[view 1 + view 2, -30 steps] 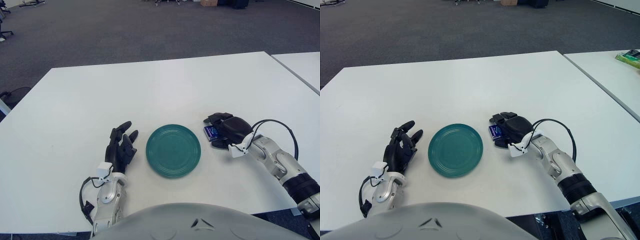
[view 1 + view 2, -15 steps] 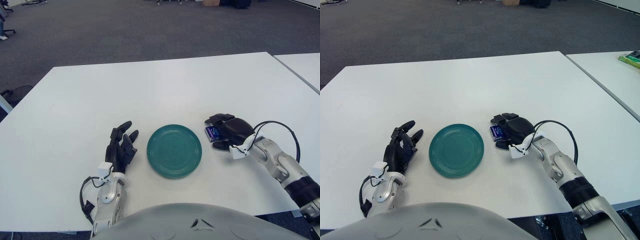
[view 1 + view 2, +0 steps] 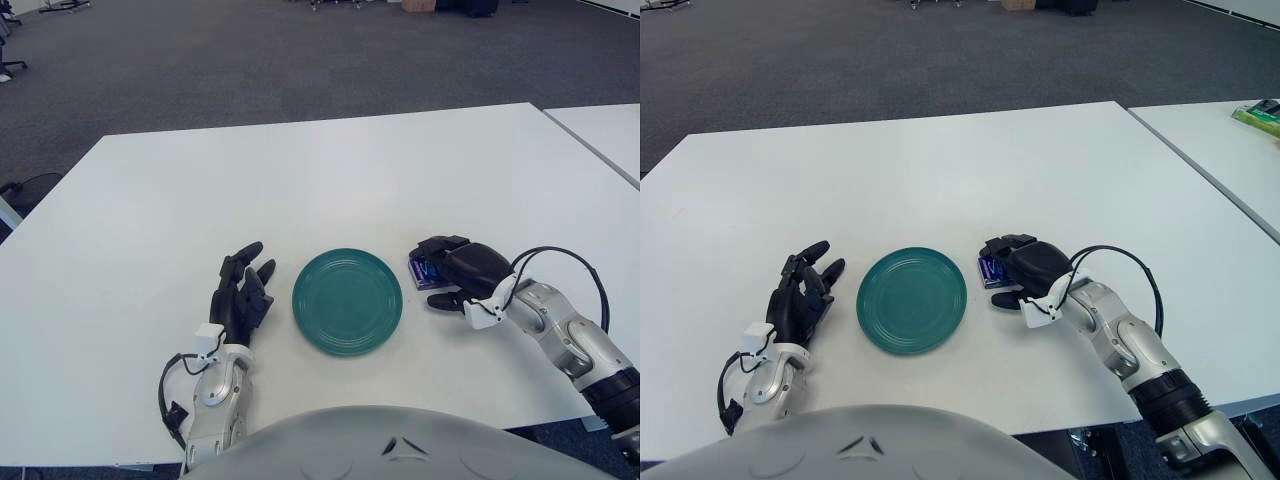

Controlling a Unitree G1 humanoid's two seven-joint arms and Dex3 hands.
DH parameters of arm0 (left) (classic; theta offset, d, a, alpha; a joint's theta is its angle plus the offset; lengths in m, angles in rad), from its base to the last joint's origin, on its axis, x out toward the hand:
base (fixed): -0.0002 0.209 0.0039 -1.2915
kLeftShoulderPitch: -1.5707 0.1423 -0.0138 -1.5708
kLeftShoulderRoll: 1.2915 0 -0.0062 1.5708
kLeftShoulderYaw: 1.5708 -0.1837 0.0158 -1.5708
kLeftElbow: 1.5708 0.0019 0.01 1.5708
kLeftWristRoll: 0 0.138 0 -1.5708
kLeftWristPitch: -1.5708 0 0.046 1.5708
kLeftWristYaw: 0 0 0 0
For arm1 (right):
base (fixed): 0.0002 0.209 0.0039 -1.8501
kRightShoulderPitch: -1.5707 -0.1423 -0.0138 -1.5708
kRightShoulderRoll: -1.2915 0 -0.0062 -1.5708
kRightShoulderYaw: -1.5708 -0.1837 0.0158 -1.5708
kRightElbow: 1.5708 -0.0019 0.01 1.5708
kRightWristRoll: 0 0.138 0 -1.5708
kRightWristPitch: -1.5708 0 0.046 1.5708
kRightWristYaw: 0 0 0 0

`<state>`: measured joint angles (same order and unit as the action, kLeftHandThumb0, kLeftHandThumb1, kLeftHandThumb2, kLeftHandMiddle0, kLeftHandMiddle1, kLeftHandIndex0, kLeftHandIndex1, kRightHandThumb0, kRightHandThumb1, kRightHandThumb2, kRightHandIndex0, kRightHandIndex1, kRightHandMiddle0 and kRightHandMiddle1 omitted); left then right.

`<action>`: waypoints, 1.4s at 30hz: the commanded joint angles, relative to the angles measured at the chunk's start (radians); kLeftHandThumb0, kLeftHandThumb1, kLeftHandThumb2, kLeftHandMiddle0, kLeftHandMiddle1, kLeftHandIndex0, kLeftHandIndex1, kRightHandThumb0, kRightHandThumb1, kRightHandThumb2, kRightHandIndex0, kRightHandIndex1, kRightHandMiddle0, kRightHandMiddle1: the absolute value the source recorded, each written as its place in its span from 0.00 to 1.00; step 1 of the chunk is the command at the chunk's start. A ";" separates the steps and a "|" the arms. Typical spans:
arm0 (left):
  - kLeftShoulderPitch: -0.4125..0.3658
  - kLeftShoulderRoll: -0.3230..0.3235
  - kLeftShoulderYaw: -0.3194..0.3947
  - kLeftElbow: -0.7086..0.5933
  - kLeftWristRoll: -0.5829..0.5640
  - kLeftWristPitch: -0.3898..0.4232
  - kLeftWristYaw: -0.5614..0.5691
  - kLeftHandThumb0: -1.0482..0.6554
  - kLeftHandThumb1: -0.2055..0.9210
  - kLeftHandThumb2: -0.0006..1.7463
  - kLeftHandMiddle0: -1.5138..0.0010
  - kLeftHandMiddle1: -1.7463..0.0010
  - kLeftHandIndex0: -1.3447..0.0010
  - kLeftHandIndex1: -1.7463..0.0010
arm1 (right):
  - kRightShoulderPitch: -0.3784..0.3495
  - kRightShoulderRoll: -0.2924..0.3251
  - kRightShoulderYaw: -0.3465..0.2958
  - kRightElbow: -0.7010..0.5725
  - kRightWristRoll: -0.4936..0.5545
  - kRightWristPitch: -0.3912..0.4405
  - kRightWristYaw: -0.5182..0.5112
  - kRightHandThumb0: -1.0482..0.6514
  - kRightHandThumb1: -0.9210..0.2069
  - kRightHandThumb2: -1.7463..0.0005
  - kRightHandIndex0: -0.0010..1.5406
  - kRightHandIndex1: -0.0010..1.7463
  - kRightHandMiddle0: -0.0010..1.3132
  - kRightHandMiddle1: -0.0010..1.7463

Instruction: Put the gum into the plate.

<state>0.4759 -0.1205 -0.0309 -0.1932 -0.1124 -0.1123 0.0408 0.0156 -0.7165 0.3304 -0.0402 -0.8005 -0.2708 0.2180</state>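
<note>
A round teal plate [image 3: 347,300] lies on the white table [image 3: 300,180], near its front edge. A small blue gum pack [image 3: 429,270] sits just right of the plate's rim, also visible in the right eye view [image 3: 990,270]. My right hand [image 3: 447,275] is curled around the gum pack, fingers over it and thumb under, low over the table. Most of the pack is hidden by the hand. My left hand [image 3: 242,292] rests on the table left of the plate, fingers relaxed and empty.
A second white table [image 3: 1220,150] stands to the right across a narrow gap, with a green object [image 3: 1262,115] on it. Grey carpet lies beyond the table's far edge.
My right hand with the gum pack has shifted slightly nearer to me and lower along the plate's right rim. The left hand and plate have not moved.
</note>
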 commanded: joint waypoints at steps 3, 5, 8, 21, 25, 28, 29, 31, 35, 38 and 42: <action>-0.005 -0.001 -0.001 0.004 -0.003 0.018 -0.003 0.16 1.00 0.54 0.68 0.79 0.86 0.42 | -0.002 0.011 0.010 0.035 -0.003 0.000 0.008 0.05 0.00 0.52 0.34 0.03 0.00 0.47; -0.005 -0.001 0.000 0.004 -0.002 0.017 -0.001 0.16 1.00 0.54 0.68 0.79 0.87 0.42 | -0.009 0.014 0.017 0.053 -0.014 -0.005 -0.002 0.05 0.00 0.52 0.34 0.03 0.00 0.46; -0.004 0.000 0.002 0.004 -0.002 0.017 0.000 0.16 1.00 0.54 0.69 0.79 0.87 0.42 | -0.022 0.018 0.031 0.089 -0.034 -0.017 -0.028 0.05 0.00 0.52 0.35 0.03 0.00 0.46; -0.001 -0.002 0.003 -0.001 0.001 0.018 0.004 0.16 1.00 0.54 0.68 0.79 0.85 0.41 | -0.063 0.024 0.075 0.218 -0.084 -0.051 -0.118 0.10 0.00 0.57 0.16 0.64 0.02 0.49; -0.004 -0.002 0.004 0.009 0.003 0.007 0.002 0.16 1.00 0.53 0.67 0.79 0.85 0.41 | -0.090 0.034 0.102 0.280 -0.116 -0.048 -0.162 0.11 0.00 0.58 0.16 0.59 0.03 0.50; -0.005 -0.002 0.004 0.013 0.003 0.000 0.000 0.16 1.00 0.53 0.67 0.79 0.86 0.41 | -0.108 0.043 0.120 0.326 -0.147 -0.041 -0.208 0.12 0.00 0.58 0.19 0.46 0.03 0.50; -0.005 -0.002 0.004 0.015 0.003 -0.002 -0.001 0.16 1.00 0.53 0.67 0.79 0.86 0.41 | -0.113 0.045 0.125 0.339 -0.154 -0.038 -0.223 0.12 0.00 0.58 0.21 0.41 0.03 0.50; -0.005 -0.003 0.005 0.017 0.004 -0.006 0.001 0.16 1.00 0.53 0.67 0.80 0.86 0.41 | -0.115 0.054 0.136 0.370 -0.172 -0.027 -0.270 0.13 0.00 0.58 0.23 0.35 0.03 0.49; -0.006 -0.007 0.008 0.022 0.002 -0.014 0.004 0.16 1.00 0.54 0.67 0.80 0.85 0.41 | -0.113 0.065 0.150 0.404 -0.193 -0.010 -0.344 0.13 0.00 0.57 0.29 0.26 0.04 0.49; -0.006 -0.008 0.011 0.024 0.001 -0.019 0.004 0.16 1.00 0.54 0.67 0.79 0.85 0.41 | -0.113 0.075 0.161 0.431 -0.204 0.005 -0.388 0.13 0.00 0.56 0.34 0.19 0.05 0.48; -0.007 -0.008 0.016 0.028 0.001 -0.023 0.003 0.15 1.00 0.54 0.66 0.80 0.85 0.41 | -0.121 0.091 0.184 0.483 -0.214 0.022 -0.430 0.13 0.00 0.56 0.36 0.15 0.05 0.48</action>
<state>0.4763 -0.1277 -0.0228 -0.1810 -0.1115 -0.1318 0.0412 -0.1501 -0.6431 0.4616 0.3427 -0.9626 -0.2868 -0.2263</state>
